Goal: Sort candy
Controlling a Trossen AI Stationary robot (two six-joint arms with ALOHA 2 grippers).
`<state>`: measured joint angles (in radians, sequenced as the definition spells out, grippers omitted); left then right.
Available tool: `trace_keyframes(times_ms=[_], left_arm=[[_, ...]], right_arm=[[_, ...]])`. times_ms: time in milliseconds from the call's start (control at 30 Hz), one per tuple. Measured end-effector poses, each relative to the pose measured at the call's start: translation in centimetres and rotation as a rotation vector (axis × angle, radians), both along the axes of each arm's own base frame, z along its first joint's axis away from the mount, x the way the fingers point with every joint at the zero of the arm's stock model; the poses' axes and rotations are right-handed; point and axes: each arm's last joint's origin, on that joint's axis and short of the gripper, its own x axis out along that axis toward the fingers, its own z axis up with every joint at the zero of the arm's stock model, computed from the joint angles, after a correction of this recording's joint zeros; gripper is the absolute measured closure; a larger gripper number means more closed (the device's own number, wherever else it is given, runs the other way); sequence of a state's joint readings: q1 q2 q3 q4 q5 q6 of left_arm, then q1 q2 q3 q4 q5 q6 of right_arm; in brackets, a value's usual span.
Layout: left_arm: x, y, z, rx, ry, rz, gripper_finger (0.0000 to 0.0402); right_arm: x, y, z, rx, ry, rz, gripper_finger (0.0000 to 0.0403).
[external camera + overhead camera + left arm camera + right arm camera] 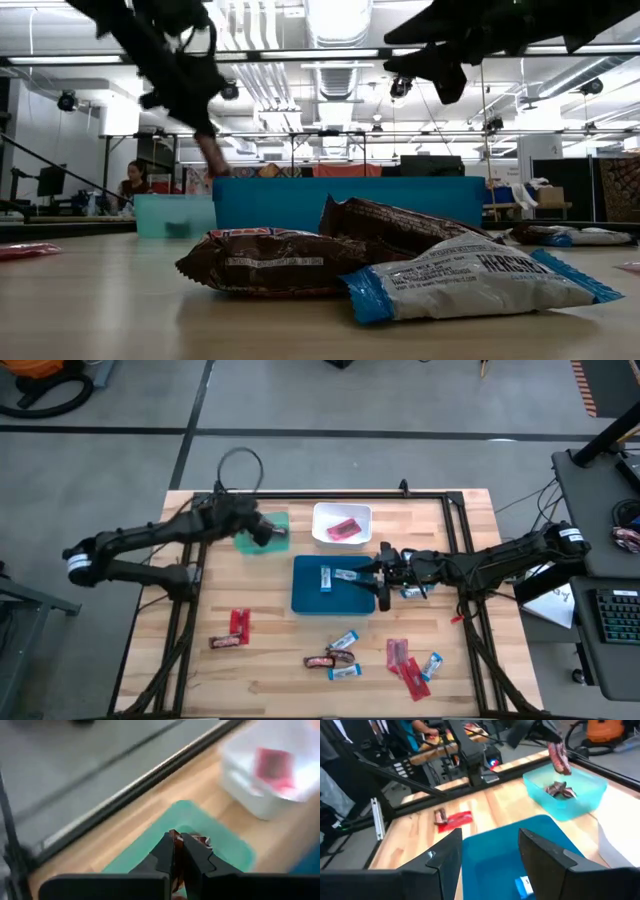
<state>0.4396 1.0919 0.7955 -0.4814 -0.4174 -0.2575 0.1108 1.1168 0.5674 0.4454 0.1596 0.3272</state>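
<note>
My left gripper point(268, 532) is shut on a dark brown candy bar point(559, 757) and hovers over the green tray point(258, 542). Another brown candy point(560, 789) lies inside that tray. My right gripper point(492, 855) stands open above the right edge of the blue tray point(315, 595), touching nothing. A blue-and-white bar point(326, 578) lies in the blue tray. The white tray point(322, 515) holds a red packet point(343, 529). My left gripper pinches the brown bar's upper end point(174, 839) between its two fingers, which slant downward. The bar hangs below the fingers point(213, 155), clear of the green tray.
Loose candy lies on the near half of the table: a red packet point(240, 622) and a brown bar point(228, 642) at the left, brown and blue-and-white bars point(340, 658) in the middle, red packets point(405, 665) at the right. A black frame point(330, 494) runs along the far edge.
</note>
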Motion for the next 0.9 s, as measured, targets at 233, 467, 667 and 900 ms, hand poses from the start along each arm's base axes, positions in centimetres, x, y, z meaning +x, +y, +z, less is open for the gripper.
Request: trace_keyframes(times_ms=[233, 467, 667, 900], left_arm=[[-0.6, 3.0, -3.6, -0.227, 0.024, 0.026, 0.0401], [0.4, 3.7, -6.1, -0.298, 0.095, 0.07, 0.0401], [0.6, 4.1, -7.1, -0.281, 0.145, 0.131, 0.0386], [0.6, 4.1, -7.0, -0.268, 0.152, 0.122, 0.034]], right_arm=[[0.0, 0.0, -0.2, 0.011, 0.014, -0.004, 0.022], [0.0, 0.0, -0.4, 0.01, 0.03, -0.003, 0.022], [0.0, 0.0, -0.5, 0.031, 0.043, -0.008, 0.022], [0.0, 0.0, -0.6, 0.066, 0.05, -0.017, 0.022]])
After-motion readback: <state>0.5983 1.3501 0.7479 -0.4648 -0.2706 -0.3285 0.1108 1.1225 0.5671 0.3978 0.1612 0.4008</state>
